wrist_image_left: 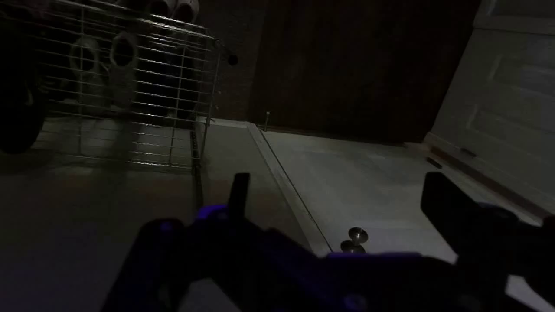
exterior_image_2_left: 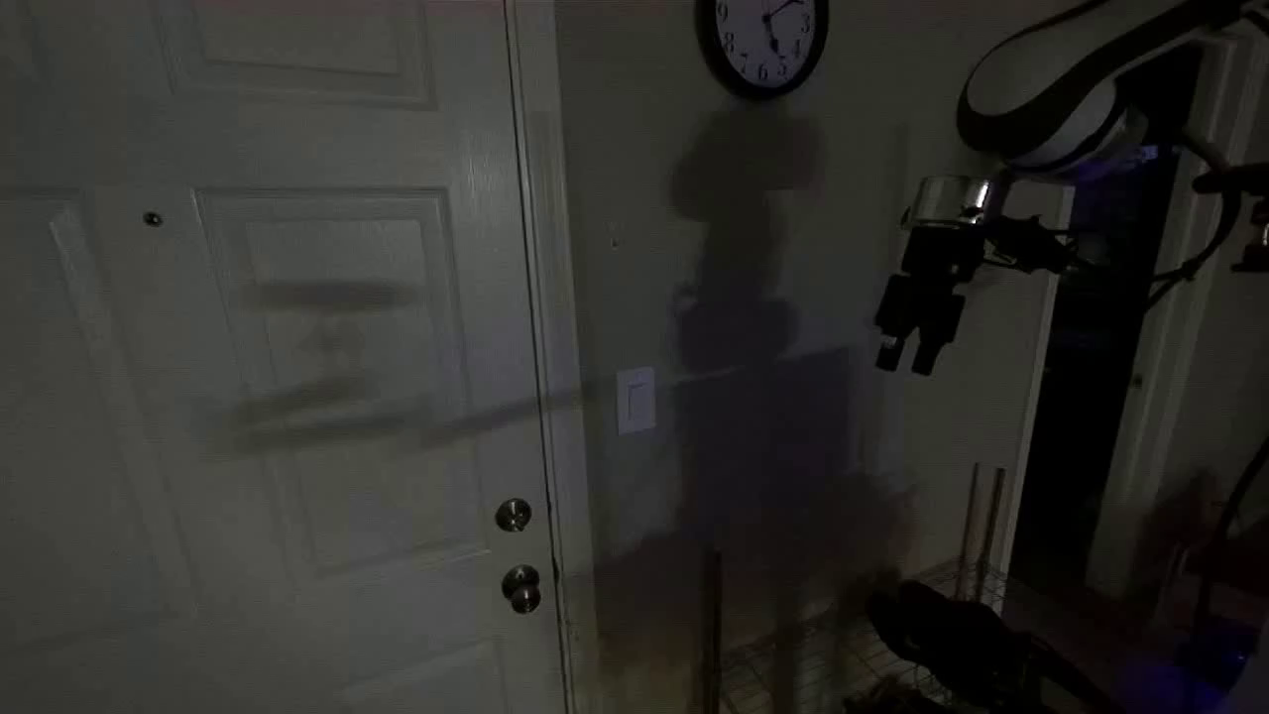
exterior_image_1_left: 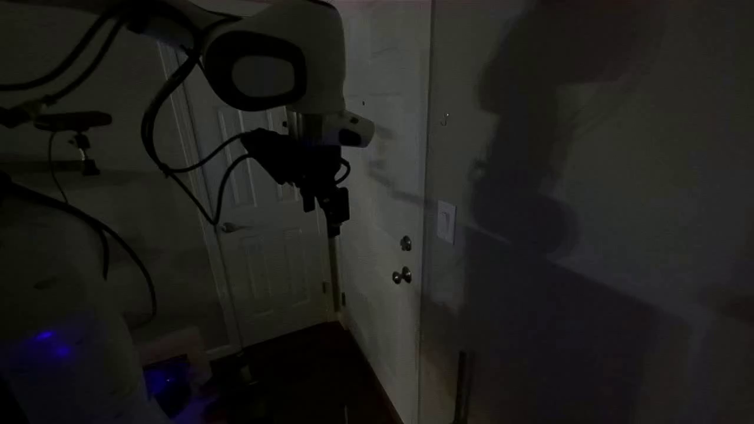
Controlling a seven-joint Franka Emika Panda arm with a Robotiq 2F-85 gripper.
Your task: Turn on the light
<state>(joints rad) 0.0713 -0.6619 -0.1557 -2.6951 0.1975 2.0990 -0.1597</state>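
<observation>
The light switch (exterior_image_2_left: 636,401), a pale upright plate, sits on the wall (exterior_image_2_left: 627,317). Just beside the switch is a white door (exterior_image_2_left: 297,337), its metal knob (exterior_image_2_left: 524,597) lower than the switch. Above the switch are a small hook (exterior_image_1_left: 446,120) and, farther up, a black-rimmed clock (exterior_image_2_left: 765,42), numerals 3 through 9 readable. The gripper (exterior_image_2_left: 906,363) hangs well apart from the switch, its fingers (wrist_image_left: 440,195) spread wide in the wrist view.

The clock (exterior_image_2_left: 763,48) has its top cut off in an exterior view. In the wrist view, a wire rack (wrist_image_left: 158,94) covers bits of the shoes (wrist_image_left: 122,84), and the gripper (wrist_image_left: 337,181) hides part of the door (wrist_image_left: 360,186).
</observation>
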